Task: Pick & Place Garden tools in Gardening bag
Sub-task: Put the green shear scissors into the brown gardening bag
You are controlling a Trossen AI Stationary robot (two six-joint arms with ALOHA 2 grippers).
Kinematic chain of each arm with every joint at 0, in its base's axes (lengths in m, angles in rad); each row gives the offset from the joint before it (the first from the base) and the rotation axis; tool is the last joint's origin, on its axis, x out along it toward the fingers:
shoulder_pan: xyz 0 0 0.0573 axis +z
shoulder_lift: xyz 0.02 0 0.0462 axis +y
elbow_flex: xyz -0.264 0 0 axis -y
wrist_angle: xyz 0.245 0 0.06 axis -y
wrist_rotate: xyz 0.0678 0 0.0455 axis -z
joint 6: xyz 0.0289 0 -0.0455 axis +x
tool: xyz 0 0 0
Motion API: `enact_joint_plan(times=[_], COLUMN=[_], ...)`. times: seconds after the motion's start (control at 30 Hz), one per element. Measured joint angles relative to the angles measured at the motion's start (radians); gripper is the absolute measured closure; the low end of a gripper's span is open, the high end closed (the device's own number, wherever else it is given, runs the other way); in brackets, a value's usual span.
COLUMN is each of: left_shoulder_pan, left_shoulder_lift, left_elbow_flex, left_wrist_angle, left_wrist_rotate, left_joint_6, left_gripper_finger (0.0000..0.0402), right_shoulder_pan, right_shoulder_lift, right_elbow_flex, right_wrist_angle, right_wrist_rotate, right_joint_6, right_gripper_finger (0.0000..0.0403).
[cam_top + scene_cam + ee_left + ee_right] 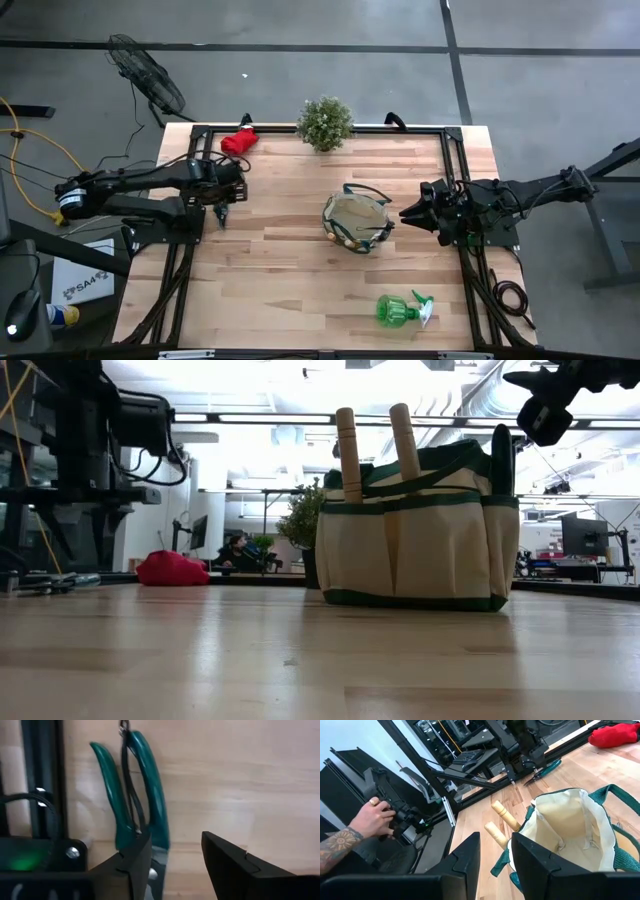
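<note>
We see the left gripper point(172, 865) low over the pruning shears point(135, 795) at the table's left edge, fingers apart, nothing clamped. Right gripper point(495, 857) hovers beside the gardening bag point(357, 222) mid-table, fingers parted, empty. Two trowel handles point(348, 455) stick out of its pockets. Spray bottle point(400, 309) lies at the front, red glove bundle point(239, 141) at the back.

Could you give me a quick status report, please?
Left gripper open over pruning shears. Right gripper open beside gardening bag. Spray bottle, red gloves still out.
</note>
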State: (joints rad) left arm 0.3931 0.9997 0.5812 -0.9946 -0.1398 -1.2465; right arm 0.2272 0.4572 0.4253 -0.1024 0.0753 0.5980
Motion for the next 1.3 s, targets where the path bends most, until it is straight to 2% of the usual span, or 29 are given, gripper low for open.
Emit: enact_joint_plan(times=[0.17, 0.87, 1.3], left_shoulder_pan=[0.004, 0.135, 0.158], left_shoulder_lift=[0.042, 0.088, 0.231], left_elbow_flex=[0.0, 0.001, 0.001], left_wrist_angle=[0.0, -0.018, 0.037], left_wrist_rotate=[-0.044, -0.035, 0.0], left_joint_6=[-0.036, -0.036, 0.004], left_gripper_finger=[0.0231, 0.0231, 0.0231], right_shoulder_pan=[0.0, 0.0, 0.0], right_shoulder_lift=[0.0, 0.0, 0.0], right_elbow_flex=[0.0, 0.0, 0.0], right_wrist_angle=[0.0, 0.0, 0.0], right_wrist_rotate=[0.0, 0.0, 0.0], right_joint_6=[0.0, 0.0, 0.0], right_gripper_finger=[0.03, 0.03, 0.03])
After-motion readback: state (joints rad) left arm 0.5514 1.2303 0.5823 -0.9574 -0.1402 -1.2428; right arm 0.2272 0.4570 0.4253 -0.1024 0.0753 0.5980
